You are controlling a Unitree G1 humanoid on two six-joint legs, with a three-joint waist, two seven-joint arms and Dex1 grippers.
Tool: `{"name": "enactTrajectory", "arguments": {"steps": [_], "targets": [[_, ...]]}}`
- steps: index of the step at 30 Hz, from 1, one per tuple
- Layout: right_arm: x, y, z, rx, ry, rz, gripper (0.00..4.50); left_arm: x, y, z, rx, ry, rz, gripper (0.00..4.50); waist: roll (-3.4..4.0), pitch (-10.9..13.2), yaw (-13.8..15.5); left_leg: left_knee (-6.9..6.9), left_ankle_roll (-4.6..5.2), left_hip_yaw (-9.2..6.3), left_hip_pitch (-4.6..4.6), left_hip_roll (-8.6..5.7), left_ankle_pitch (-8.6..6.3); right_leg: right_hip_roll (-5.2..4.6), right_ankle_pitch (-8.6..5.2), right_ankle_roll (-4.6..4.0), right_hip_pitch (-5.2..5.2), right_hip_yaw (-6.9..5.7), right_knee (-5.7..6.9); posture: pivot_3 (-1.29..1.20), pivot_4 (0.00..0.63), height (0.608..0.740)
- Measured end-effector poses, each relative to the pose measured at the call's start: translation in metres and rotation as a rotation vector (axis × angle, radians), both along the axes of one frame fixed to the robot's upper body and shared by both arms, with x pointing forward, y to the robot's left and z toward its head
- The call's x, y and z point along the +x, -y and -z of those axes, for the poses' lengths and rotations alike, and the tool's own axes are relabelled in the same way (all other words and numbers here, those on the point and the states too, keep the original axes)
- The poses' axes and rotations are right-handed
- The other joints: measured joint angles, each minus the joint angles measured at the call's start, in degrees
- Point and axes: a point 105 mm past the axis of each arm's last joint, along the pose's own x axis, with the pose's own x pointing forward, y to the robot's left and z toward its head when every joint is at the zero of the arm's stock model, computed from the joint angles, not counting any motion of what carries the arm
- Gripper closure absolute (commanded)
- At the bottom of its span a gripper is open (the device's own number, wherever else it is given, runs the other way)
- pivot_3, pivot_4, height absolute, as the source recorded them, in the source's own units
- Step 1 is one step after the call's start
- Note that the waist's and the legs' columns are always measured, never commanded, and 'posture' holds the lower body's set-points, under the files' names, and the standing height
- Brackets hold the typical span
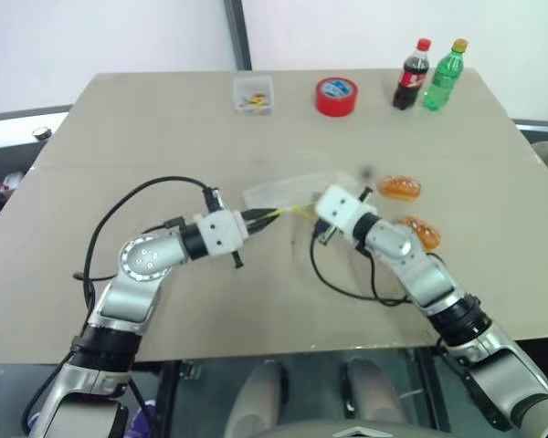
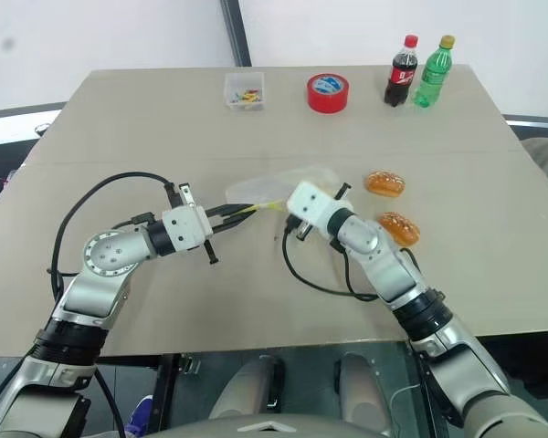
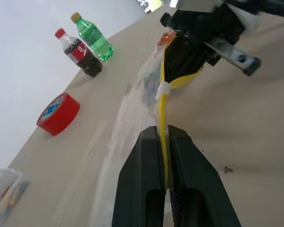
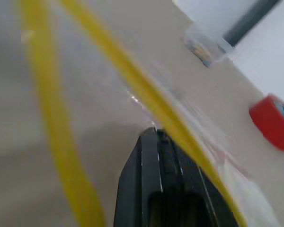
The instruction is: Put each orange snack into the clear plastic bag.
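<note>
Bag: the clear plastic bag (image 1: 288, 192) was limp, light, crinkly; best held by its yellow seal strip (image 3: 164, 116).
Grippers: left gripper (image 3: 165, 137) pinched the strip; right gripper's closed fingers were in the bag's mouth.
Snacks: orange snacks (image 2: 384, 183) looked glossy, soft.

table (image 1: 164, 128): beige top, faint seam crossing it parallel to the far edge | wall (image 1: 119, 36): plain white behind the far edge | post (image 1: 237, 32): dark, upright, behind the far edge | light: even, soft shadows

Bright, even light with faint shadows; the right wrist view is blurred.
</note>
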Motion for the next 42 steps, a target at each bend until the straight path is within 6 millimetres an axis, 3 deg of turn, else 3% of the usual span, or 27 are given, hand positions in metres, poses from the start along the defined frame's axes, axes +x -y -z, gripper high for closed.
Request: {"name": "enactTrajectory", "arguments": {"steps": [2, 5, 10, 13, 16, 23, 28, 30, 32, 35, 39, 40, 41, 42], "targets": [[0.003, 0.002, -0.004, -0.084, 0.125, -0.028, 4.47, 0.000, -0.002, 0.003, 0.019, 0.005, 0.004, 4.50, 0.00, 0.0, 0.1, 0.00, 0.00, 0.00, 0.00, 0.00, 0.00, 0.00, 0.00, 0.00, 0.00, 0.00, 0.00, 0.00, 0.150, 0.740], [0.008, 0.004, -0.013, -0.171, 0.269, -0.032, 3.62, 0.000, -0.004, 0.005, 0.024, 0.012, 0.007, 4.50, -0.01, 0.0, 0.2, 0.01, 0.00, -0.02, 0.00, 0.01, 0.00, 0.00, 0.00, 0.00, 0.02, 0.00, -0.01, 0.00, 0.150, 0.740], [0.008, 0.003, -0.006, -0.230, 0.302, -0.041, 1.15, 0.003, -0.007, 0.009, 0.049, 0.027, -0.001, 4.50, -0.01, 0.0, 0.2, 0.01, 0.01, -0.02, -0.01, 0.00, 0.00, 0.00, 0.00, -0.01, 0.03, 0.00, 0.00, 0.00, 0.150, 0.740], [0.009, 0.003, -0.005, -0.263, 0.325, -0.041, 0.02, 0.008, -0.008, 0.005, 0.042, 0.039, -0.013, 4.50, -0.01, 0.0, 0.2, 0.01, 0.01, -0.02, -0.01, 0.00, 0.00, 0.00, 0.00, -0.01, 0.03, -0.01, 0.00, 0.00, 0.150, 0.740], [0.010, 0.007, -0.006, -0.286, 0.347, -0.026, 0.02, 0.011, -0.009, 0.003, 0.033, 0.043, -0.022, 4.50, -0.01, 0.0, 0.2, 0.01, 0.01, -0.02, -0.01, -0.01, 0.00, 0.00, 0.00, -0.01, 0.03, 0.00, 0.00, 0.00, 0.150, 0.740], [0.011, 0.040, -0.022, -0.220, 0.325, 0.101, 0.02, 0.020, -0.017, -0.006, -0.032, 0.040, -0.067, 4.50, -0.02, 0.0, 0.4, 0.02, 0.01, -0.05, -0.03, 0.00, -0.01, -0.01, 0.00, 0.00, 0.04, -0.02, 0.00, 0.00, 0.150, 0.740], [-0.009, 0.076, -0.016, 0.021, 0.025, 0.227, 0.02, 0.029, -0.016, -0.012, -0.090, 0.003, -0.085, 4.50, -0.03, 0.0, 0.5, 0.07, 0.02, -0.12, -0.06, 0.01, -0.01, -0.01, 0.00, 0.00, 0.10, -0.08, -0.01, 0.00, 0.150, 0.740], [-0.017, 0.107, -0.011, 0.117, -0.120, 0.340, 0.02, 0.032, -0.015, -0.014, -0.102, -0.003, -0.092, 4.50, -0.03, 0.0, 0.3, 0.10, 0.03, -0.06, 0.02, -0.01, -0.01, -0.01, 0.01, 0.00, 0.14, -0.02, 0.01, 0.00, 0.150, 0.740], [-0.022, 0.118, -0.007, 0.140, -0.168, 0.378, 0.02, 0.032, -0.014, -0.015, -0.105, 0.001, -0.089, 4.50, -0.03, 0.0, 0.4, 0.09, 0.03, -0.12, 0.04, 0.01, -0.01, 0.04, 0.00, 0.00, 0.15, -0.07, 0.04, 0.00, 0.150, 0.740], [-0.031, 0.155, 0.012, 0.231, -0.338, 0.527, 0.02, 0.033, -0.015, -0.015, -0.107, -0.007, -0.096, 4.50, -0.03, 0.0, 0.5, 0.10, 0.03, -0.11, 0.03, 0.01, -0.01, 0.02, 0.00, 0.00, 0.16, -0.06, 0.03, 0.00, 0.150, 0.740], [-0.034, 0.167, 0.019, 0.324, -0.453, 0.584, 0.02, 0.034, -0.015, -0.014, -0.110, -0.018, -0.100, 4.50, -0.03, 0.0, 0.3, 0.10, 0.03, -0.07, 0.07, 0.04, -0.01, 0.05, 0.00, 0.00, 0.16, -0.03, 0.05, 0.00, 0.150, 0.740], [-0.035, 0.166, 0.022, 0.349, -0.488, 0.580, 0.53, 0.034, -0.015, -0.014, -0.110, -0.026, -0.104, 4.50, -0.02, 0.0, 0.3, 0.09, 0.03, -0.09, 0.07, 0.04, -0.01, 0.05, 0.00, 0.00, 0.16, -0.04, 0.05, 0.00, 0.150, 0.740], [-0.035, 0.165, 0.023, 0.353, -0.495, 0.579, 0.53, 0.034, -0.015, -0.014, -0.110, -0.027, -0.104, 4.50, -0.02, 0.0, 0.3, 0.09, 0.03, -0.08, 0.06, 0.04, -0.01, 0.05, 0.00, 0.00, 0.15, -0.04, 0.04, 0.00, 0.150, 0.740], [-0.035, 0.165, 0.024, 0.368, -0.511, 0.574, 0.98, 0.034, -0.015, -0.013, -0.110, -0.029, -0.105, 4.50, -0.02, 0.0, 0.3, 0.09, 0.03, -0.07, 0.04, 0.03, -0.01, 0.02, 0.00, 0.00, 0.16, -0.03, 0.03, 0.00, 0.150, 0.740]]}}
